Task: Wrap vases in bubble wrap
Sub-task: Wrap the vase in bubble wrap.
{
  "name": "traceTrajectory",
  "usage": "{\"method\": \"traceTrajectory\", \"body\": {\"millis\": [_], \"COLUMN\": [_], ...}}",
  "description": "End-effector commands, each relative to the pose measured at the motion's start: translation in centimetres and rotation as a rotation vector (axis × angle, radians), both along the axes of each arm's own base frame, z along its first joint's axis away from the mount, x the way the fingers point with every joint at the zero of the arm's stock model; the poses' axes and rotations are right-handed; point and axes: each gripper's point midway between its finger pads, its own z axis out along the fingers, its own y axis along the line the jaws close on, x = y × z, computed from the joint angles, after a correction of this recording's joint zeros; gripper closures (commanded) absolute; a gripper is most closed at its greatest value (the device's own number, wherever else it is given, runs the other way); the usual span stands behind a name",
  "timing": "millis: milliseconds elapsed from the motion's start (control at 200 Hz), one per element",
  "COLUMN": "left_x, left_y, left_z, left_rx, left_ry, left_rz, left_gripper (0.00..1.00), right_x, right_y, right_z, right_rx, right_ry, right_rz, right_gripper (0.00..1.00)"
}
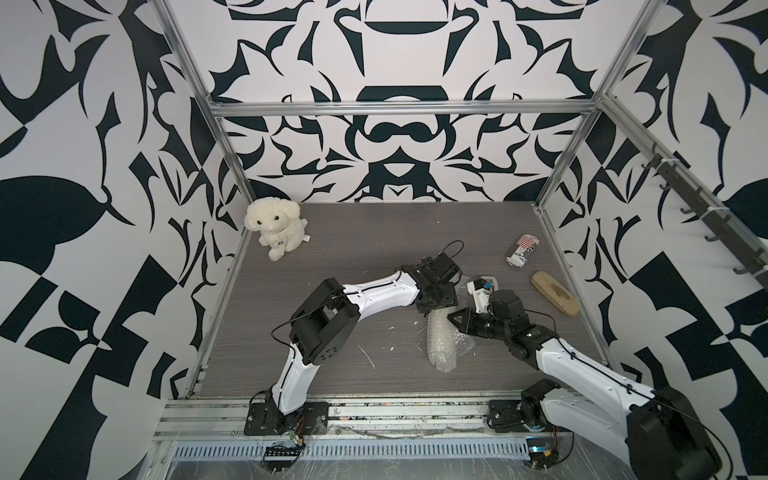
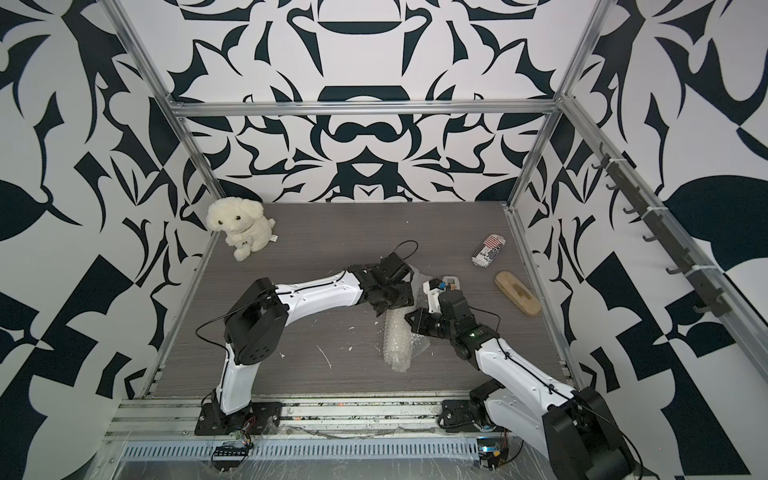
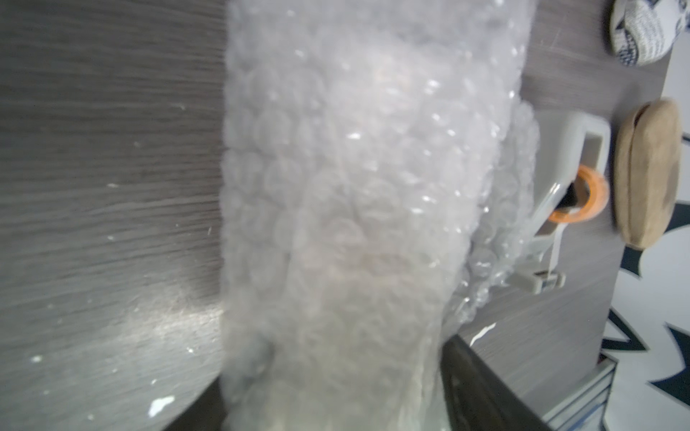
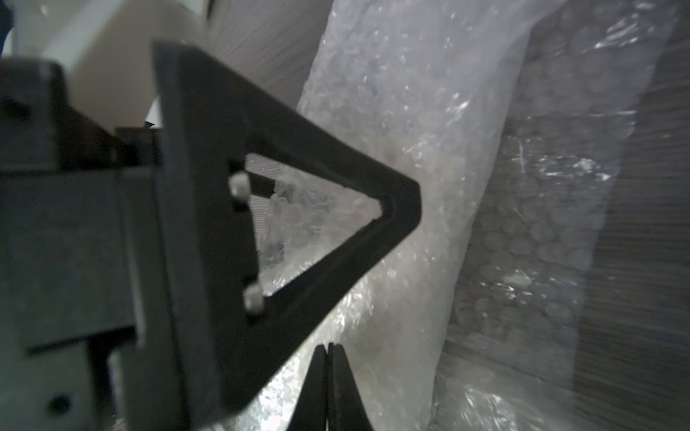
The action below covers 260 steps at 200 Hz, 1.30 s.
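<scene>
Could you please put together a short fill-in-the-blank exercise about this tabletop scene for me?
1. The plush dog sits in the far ____ corner of the table.
2. The long bundle lying on it is covered in ____.
3. The right pincer has its jaws ____.
4. The white tape dispenser carries a tape roll coloured ____.
Missing words: left; bubble wrap; shut; orange.
</scene>
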Motion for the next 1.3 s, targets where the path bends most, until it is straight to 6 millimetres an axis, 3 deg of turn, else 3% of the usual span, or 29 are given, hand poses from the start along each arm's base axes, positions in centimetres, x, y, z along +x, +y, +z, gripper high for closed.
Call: {"method": "traceTrajectory", "body": {"millis": [0,170,295,620,705,810,910,1095,1180,1295], "left_x": [-0.5,-0.7,-1.0,-0.5,-0.6,-0.7,-0.8,-0.9,-1.0,-0.9], "left_y": [0.0,0.1,0.5,0.9,0.9,1.1,1.4,1.6,1.6,1.7], "left_z": [0.1,-0.6,-1.5,-0.7,-0.9,-1.4,-1.7,-2.3,-2.5,-2.8], "left_rx": [-0.001,0.01,0.031,0.046,0.047,0.057,0.067,0.083,0.091,0.104], "left_ry": [0.011,0.025,0.041,0.015,0.018,0.022,0.019,0.02,0.02,0.01], "left_rz": [-0.007,-0.009,-0.013,0.0,-0.003,-0.006,-0.008,-0.024,-0.037,-0.06], "left_gripper": [0.23,0.25,0.33,0.47,0.55,0.58,0.59,0.6,0.61,0.61], "right_x": [0.5,0.6,0.6,0.3,0.3,0.3,0.7,1.7,2.5,3.7], "right_y": [0.4,0.4,0.3,0.2,0.1,-0.4,-1.6,-6.1,-8.6,-10.9], "right_z": [-0.1,-0.1,0.0,0.4,0.7,1.3,2.7,4.7,4.6,3.5], "right_rx": [0.005,0.0,-0.006,-0.011,-0.016,-0.042,-0.112,-0.337,-0.397,-0.339], "right_ry": [-0.014,-0.019,-0.023,-0.03,-0.037,-0.049,-0.072,-0.108,-0.059,0.045], "right_rz": [0.001,-0.001,0.0,0.008,0.006,-0.006,-0.043,-0.142,-0.205,-0.265], "right_gripper": [0.94,0.94,0.94,0.93,0.91,0.83,0.77,0.65,0.6,0.6]}}
